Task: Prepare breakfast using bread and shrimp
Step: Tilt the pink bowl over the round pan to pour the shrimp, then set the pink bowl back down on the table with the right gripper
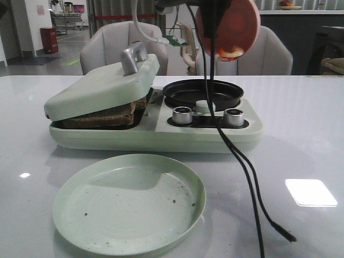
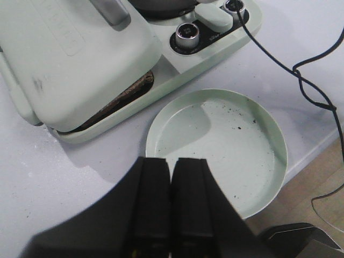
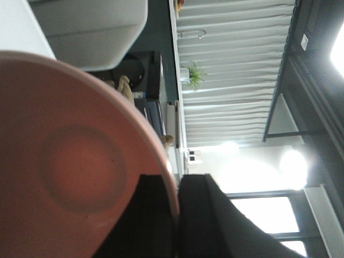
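**Mia:** Front view first! I see a pale green breakfast machine (image 1: 156, 129) on the shiny white table (image 1: 301, 134). Its flat green lid (image 1: 102, 86) with a silver handle (image 1: 134, 55) is tilted down on the dark-crusted bread (image 1: 99, 115).

**Ben:** Is the bread all the way inside?

**Mia:** Its brown edge peeks out under the lid, on the left part of the machine. On the right part sits a small round black pan (image 1: 203, 92), with two silver knobs (image 1: 182, 115) in front of it.

**Ben:** Where is the shrimp?

**Mia:** Up high! A round pink bowl (image 1: 228, 26) is tipped on its side above the black pan. Little orange and white shrimp pieces (image 1: 230, 52) sit at its bottom lip.

**Ben:** Who holds the bowl?

**Mia:** The right gripper (image 3: 176, 215). Its black fingers (image 3: 201, 220) pinch the bowl's rim, one on each side.

**Ben:** And the left gripper (image 2: 171, 207)?

**Mia:** Its fingers are nearly closed. It hangs over the table, near the edge of a round pale green plate (image 2: 271, 161). The plate lies in front of the machine and has a few dark crumbs. A black cable (image 1: 247, 177) hangs down past the knobs and the plate.
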Robot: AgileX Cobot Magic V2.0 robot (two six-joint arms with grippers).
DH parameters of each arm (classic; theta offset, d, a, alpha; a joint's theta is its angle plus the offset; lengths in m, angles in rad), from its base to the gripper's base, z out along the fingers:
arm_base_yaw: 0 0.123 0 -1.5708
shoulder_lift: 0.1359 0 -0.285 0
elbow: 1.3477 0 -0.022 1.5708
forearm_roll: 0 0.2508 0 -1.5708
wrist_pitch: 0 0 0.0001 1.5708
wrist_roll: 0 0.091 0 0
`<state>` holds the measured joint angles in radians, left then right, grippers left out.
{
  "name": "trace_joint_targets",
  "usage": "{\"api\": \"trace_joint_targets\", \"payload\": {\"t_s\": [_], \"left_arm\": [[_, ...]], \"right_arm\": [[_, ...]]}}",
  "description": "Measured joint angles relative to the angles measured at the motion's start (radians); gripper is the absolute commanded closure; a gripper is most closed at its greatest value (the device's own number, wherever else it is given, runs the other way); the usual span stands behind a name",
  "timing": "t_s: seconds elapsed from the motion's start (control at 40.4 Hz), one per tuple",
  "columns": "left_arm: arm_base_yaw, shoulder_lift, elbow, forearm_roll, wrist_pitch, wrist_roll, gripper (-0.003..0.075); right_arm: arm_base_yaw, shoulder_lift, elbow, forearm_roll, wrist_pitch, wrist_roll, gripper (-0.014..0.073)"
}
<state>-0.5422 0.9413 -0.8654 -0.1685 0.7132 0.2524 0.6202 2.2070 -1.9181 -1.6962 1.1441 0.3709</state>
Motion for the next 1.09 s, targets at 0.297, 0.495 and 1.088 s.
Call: {"api": "trace_joint_targets", "payload": {"t_s": [0.297,0.495,1.088], "left_arm": [[0.0,0.0,0.0,0.002,-0.001,0.0,0.062],[0.0,0.0,0.0,0.002,-0.002,0.0,0.062],[0.0,0.0,0.0,0.002,-0.002,0.0,0.062]], "right_arm": [[0.012,-0.056,-0.012,0.045,-0.004,-0.028,0.0548],[0.012,-0.024,0.016,0.066,0.007,0.016,0.0548],[-0.121,-0.517,0.219,0.593,0.065,0.087,0.0549]]}}
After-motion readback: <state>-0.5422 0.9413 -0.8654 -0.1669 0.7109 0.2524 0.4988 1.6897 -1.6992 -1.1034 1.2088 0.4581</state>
